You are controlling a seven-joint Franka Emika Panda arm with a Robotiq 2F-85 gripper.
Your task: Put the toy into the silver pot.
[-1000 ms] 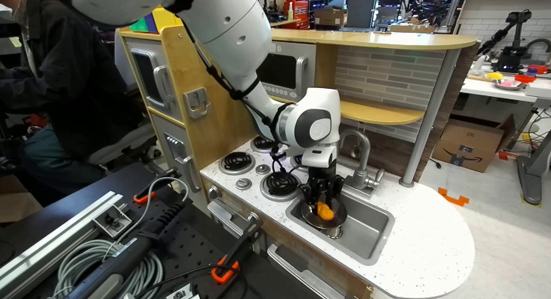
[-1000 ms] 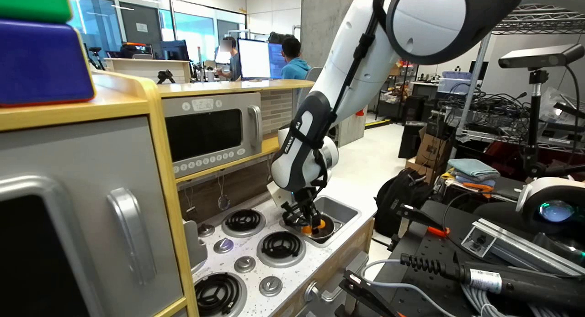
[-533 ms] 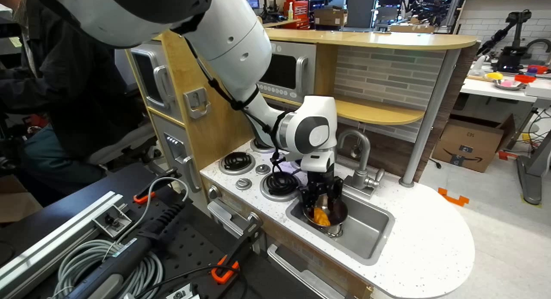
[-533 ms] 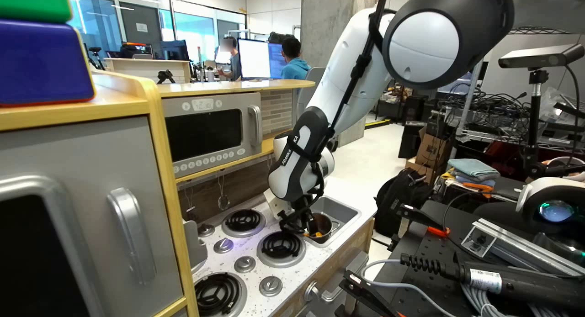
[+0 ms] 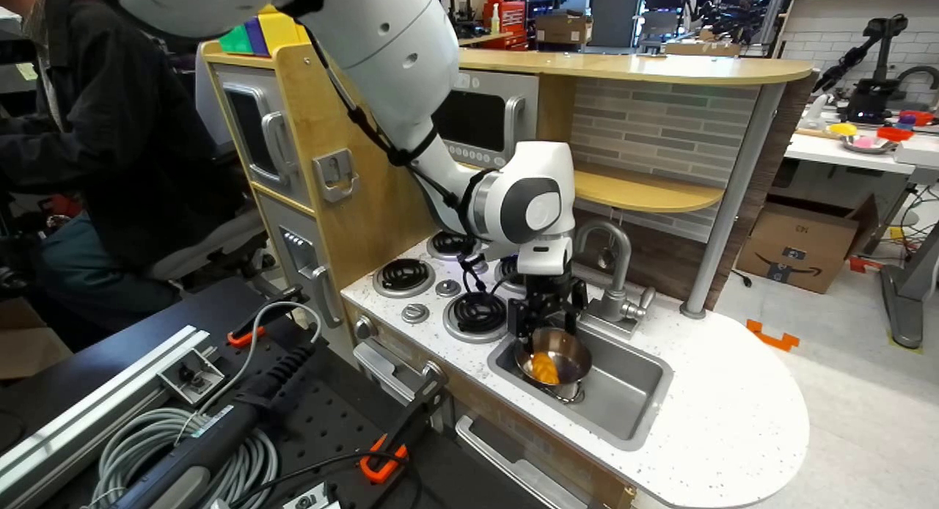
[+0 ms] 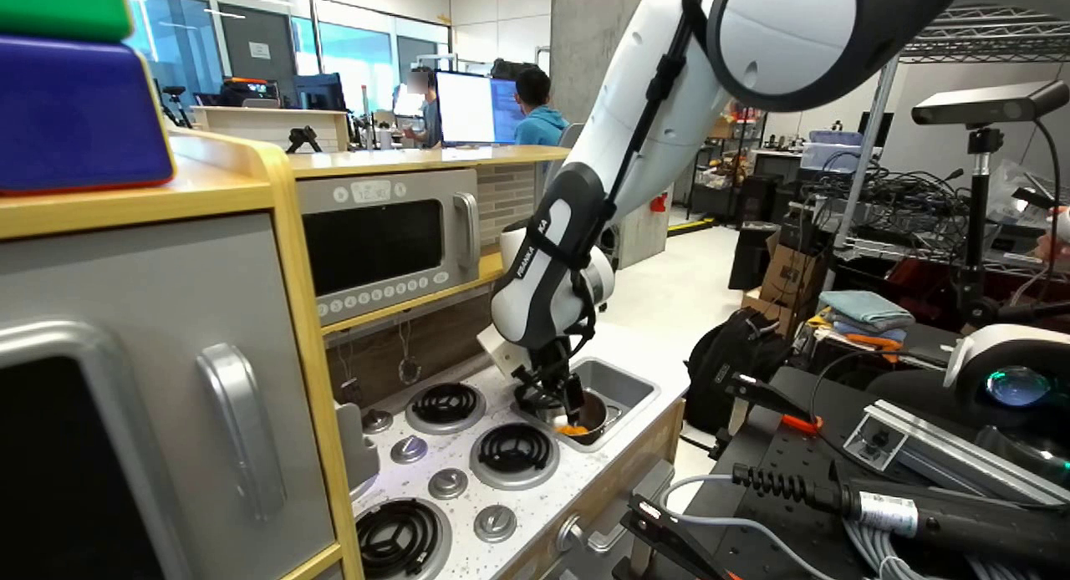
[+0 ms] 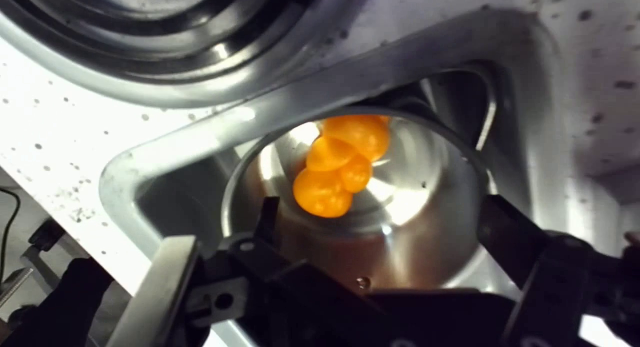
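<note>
Two black fingers (image 7: 507, 232) of my gripper (image 7: 378, 206) stand spread wide in the wrist view, holding nothing. Past their tips, nearer the finger on that view's left, the lumpy, rounded orange toy (image 7: 327, 187) lies inside the round, shiny silver pot (image 7: 410, 252), its long axis slanting away from the line between the fingertips. In an exterior view, the toy (image 5: 543, 367) sits below the fingers, its pot in the rectangular metal sink basin (image 5: 623, 392). In an exterior view, one finger (image 6: 575, 400) hides part of the pot; I can't tell whether they touch. I judge the placing done; next I'd lift straight up.
</note>
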